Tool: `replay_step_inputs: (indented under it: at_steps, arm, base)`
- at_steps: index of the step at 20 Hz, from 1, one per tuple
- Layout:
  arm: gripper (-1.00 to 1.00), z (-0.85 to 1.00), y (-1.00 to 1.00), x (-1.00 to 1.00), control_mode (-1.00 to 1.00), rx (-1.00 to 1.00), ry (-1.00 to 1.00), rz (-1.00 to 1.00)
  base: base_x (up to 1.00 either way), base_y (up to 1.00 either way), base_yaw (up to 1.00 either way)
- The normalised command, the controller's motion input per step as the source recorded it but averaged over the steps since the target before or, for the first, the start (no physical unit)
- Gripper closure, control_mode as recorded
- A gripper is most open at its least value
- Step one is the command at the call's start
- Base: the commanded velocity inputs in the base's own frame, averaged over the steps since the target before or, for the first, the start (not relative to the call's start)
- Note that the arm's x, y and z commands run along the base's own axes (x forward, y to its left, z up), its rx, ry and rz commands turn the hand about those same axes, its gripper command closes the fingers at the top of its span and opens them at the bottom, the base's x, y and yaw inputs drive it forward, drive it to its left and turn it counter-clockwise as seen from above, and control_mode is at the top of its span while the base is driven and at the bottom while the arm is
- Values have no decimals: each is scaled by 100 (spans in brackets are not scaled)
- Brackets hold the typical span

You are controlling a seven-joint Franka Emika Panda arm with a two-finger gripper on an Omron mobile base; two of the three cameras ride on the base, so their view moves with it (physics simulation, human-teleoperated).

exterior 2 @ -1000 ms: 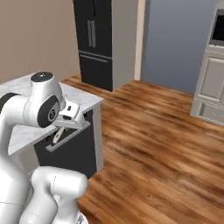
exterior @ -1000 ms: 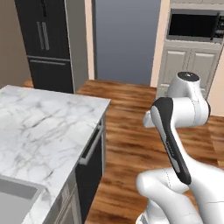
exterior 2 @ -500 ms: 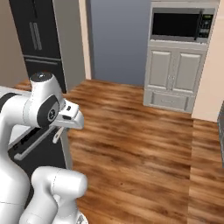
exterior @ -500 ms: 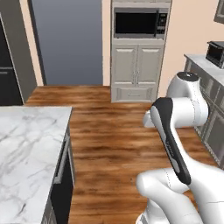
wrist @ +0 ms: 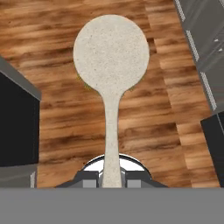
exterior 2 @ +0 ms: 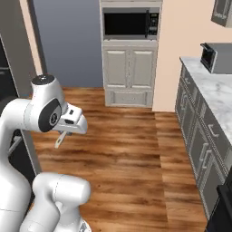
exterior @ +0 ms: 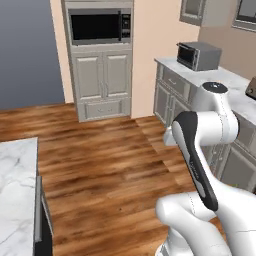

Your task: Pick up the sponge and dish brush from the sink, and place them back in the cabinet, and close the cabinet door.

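We carry the dish brush (wrist: 111,83) clamped by its handle in our gripper (wrist: 111,178), head toward twelve o'clock over the wood floor (wrist: 144,118), and should hold it steady en route to the cabinet.

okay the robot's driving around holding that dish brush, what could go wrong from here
1. The gripper pinches the dish brush handle partway along, so the long brush and its round head stick far out; a jolt could twist or slip it loose onto the wood floor.
2. With the base near the marble counter and its drawers, the projecting brush head might clip them as the robot swings.
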Motion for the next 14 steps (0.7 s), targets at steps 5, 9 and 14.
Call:
replay_step_inputs:
  at_steps: [5,9,14]
  arm:
    - [100,0,0,0,100,0,0,0]
    - [100,0,0,0,100,0,0,0]
    - [100,0,0,0,100,0,0,0]
  base:
    - [0,-20,-45]
    - [0,-16,-45]
    - [0,-25,-40]
